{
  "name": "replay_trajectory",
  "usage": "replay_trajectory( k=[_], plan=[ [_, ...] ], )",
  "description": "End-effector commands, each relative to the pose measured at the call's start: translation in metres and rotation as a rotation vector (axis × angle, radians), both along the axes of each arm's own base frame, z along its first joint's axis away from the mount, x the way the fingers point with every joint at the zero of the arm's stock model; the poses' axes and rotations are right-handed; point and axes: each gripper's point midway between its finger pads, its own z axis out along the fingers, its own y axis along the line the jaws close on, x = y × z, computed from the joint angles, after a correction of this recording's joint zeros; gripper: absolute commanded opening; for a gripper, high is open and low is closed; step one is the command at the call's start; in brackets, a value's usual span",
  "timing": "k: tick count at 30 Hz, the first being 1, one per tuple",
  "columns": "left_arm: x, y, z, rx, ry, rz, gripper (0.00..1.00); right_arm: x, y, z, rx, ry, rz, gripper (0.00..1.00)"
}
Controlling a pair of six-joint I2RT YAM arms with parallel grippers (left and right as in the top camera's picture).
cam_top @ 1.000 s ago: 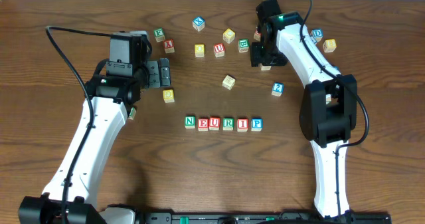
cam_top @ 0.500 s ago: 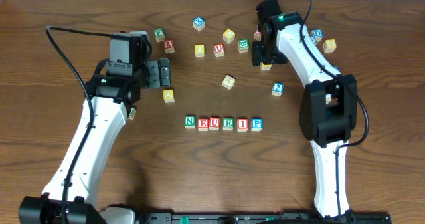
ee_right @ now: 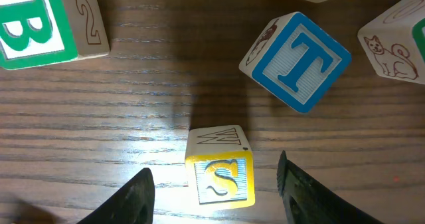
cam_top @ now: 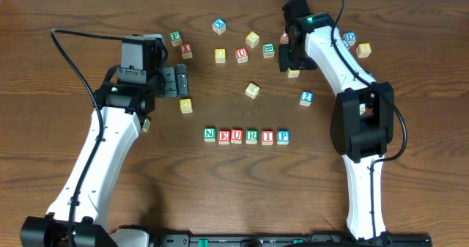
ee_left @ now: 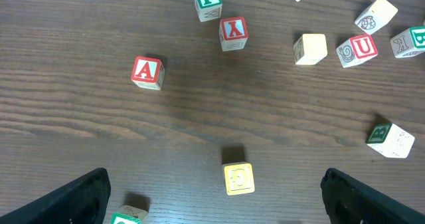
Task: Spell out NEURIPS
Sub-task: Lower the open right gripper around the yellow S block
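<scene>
A row of blocks reading N E U R I P (cam_top: 246,136) lies at the table's middle front. A yellow S block (ee_right: 219,174) sits on the wood between the open fingers of my right gripper (ee_right: 219,201), which hovers low over it without touching it. In the overhead view the S block (cam_top: 293,72) is just below the right gripper (cam_top: 288,59) at the back right. My left gripper (cam_top: 181,80) is open and empty at the back left, with a yellow block (ee_left: 238,178) lying well below its fingers (ee_left: 222,207).
Next to the S block lie a blue T block (ee_right: 295,61) and a green B block (ee_right: 40,24). Loose blocks are scattered along the back: a red A (ee_left: 147,72), a green F (ee_left: 208,1), a red U (ee_left: 358,49), and a blue block (cam_top: 306,97).
My right gripper has barely moved, still over the S block. The left arm and the spelled row have not moved.
</scene>
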Motion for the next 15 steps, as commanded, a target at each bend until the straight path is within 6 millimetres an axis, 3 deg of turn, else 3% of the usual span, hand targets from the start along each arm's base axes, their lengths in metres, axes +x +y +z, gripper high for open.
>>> replay_trajectory(
  k=[1, 15],
  plan=[
    [0.004, 0.0021, 0.0161, 0.005, -0.041, 0.0, 1.0, 0.0056, -0.0025, 0.0108, -0.005, -0.032, -0.015, 0.55],
    [0.004, 0.0021, 0.0161, 0.005, -0.041, 0.0, 1.0, 0.0002, -0.0039, 0.003, -0.008, -0.011, -0.023, 0.54]
  ],
)
